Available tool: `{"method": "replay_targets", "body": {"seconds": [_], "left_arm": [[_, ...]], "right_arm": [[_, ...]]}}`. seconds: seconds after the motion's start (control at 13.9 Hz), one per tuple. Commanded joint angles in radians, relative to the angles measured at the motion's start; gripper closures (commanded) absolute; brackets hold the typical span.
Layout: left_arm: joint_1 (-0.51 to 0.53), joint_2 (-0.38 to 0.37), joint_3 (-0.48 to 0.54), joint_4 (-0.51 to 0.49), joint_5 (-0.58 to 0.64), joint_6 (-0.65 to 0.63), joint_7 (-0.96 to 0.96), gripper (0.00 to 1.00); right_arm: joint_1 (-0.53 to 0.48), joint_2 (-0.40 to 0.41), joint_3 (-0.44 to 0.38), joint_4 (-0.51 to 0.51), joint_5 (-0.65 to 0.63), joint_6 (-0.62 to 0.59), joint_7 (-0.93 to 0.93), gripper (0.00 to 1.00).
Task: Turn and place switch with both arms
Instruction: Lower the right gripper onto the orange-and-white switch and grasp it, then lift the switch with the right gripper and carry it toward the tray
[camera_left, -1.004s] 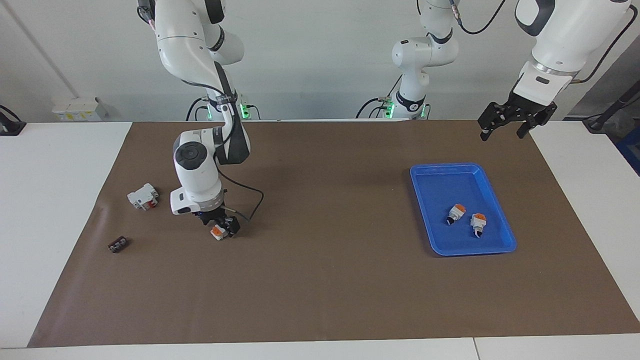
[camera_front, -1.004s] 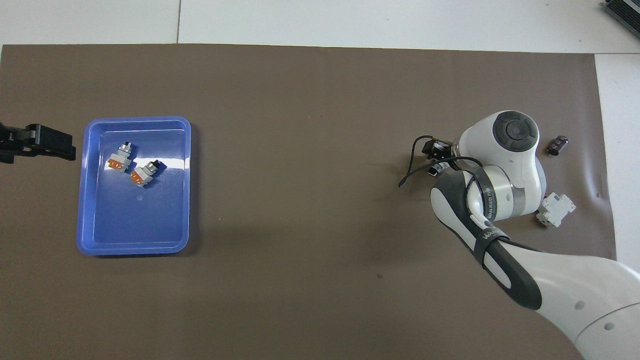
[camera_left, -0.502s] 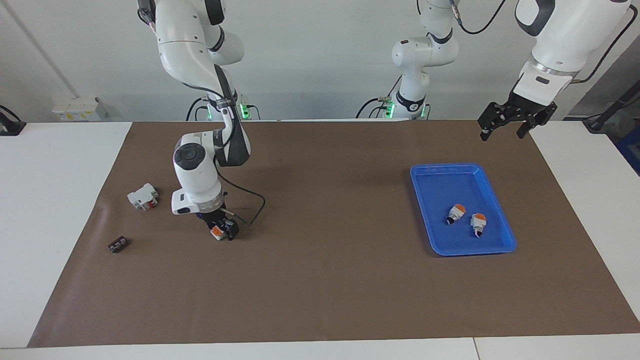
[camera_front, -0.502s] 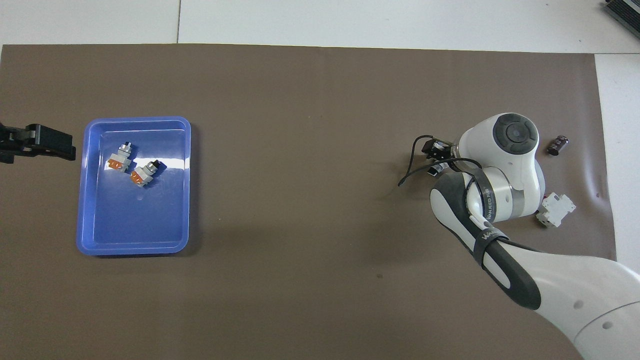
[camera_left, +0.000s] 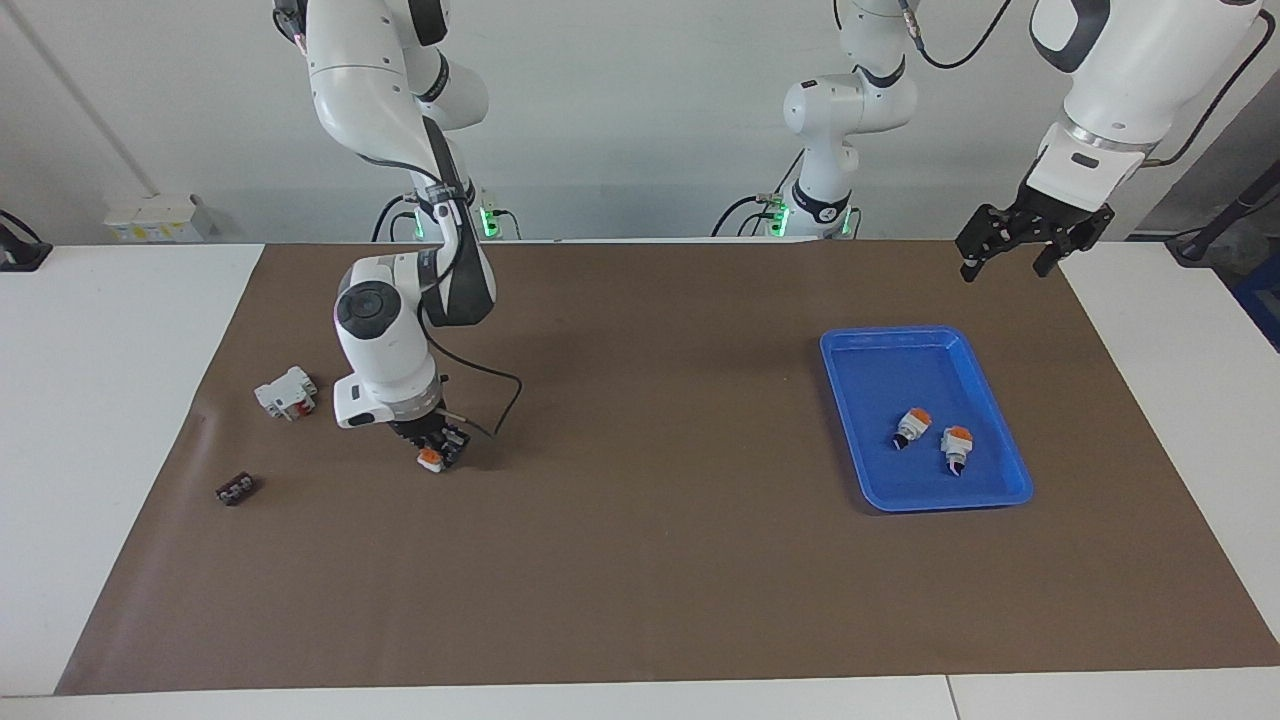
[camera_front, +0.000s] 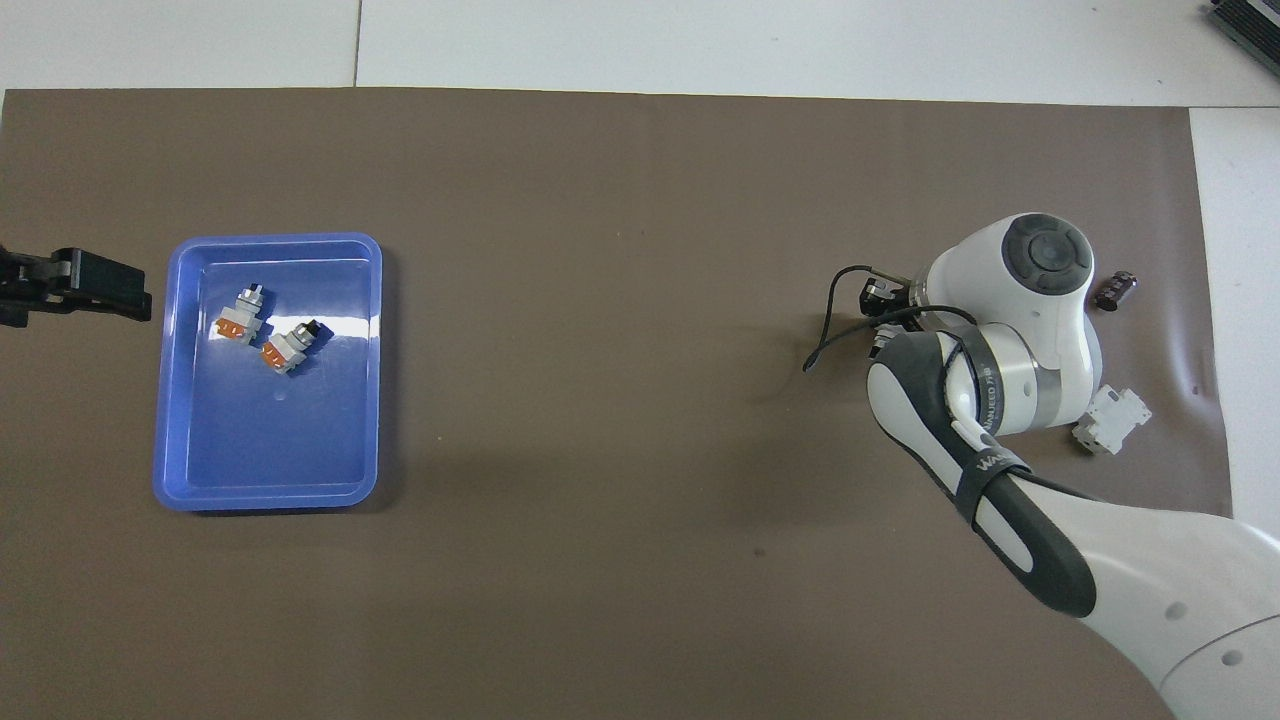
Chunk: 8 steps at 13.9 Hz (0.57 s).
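Brown mat (camera_left: 640, 560) | switch (camera_left: 431, 459): orange end | right fingers (camera_left: 440, 447) clamped on it | left fingers (camera_left: 1003, 258) apart

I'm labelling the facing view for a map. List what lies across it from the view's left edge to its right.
Small black part → white block with a red part → right gripper shut on the switch → blue tray holding two orange-blocked switches → left gripper, open, in the air.

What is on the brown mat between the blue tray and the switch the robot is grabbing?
Nothing: between the blue tray and the switch in the right hand there is only bare brown mat, in both views.
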Motion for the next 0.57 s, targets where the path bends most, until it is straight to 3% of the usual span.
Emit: {"method": "replay_targets", "body": {"seconds": [0.0,0.22,0.5], "left_arm": [[0.004,-0.025,-0.005,-0.024,0.019,-0.003,-0.01,0.0],[0.004,-0.024,-0.005,-0.024,0.019,-0.003,-0.01,0.0],[0.004,-0.024,-0.005,-0.024,0.019,-0.003,-0.01,0.0]], "right_arm": [[-0.003,-0.098,0.003,0.051,0.127,-0.151,-0.033,1.0],[0.007,-0.138,0.003,0.174,0.285,-0.334,0.077,1.0],[0.014,-0.241,0.071,0.231,0.456,-0.396,0.403,1.0]]}}
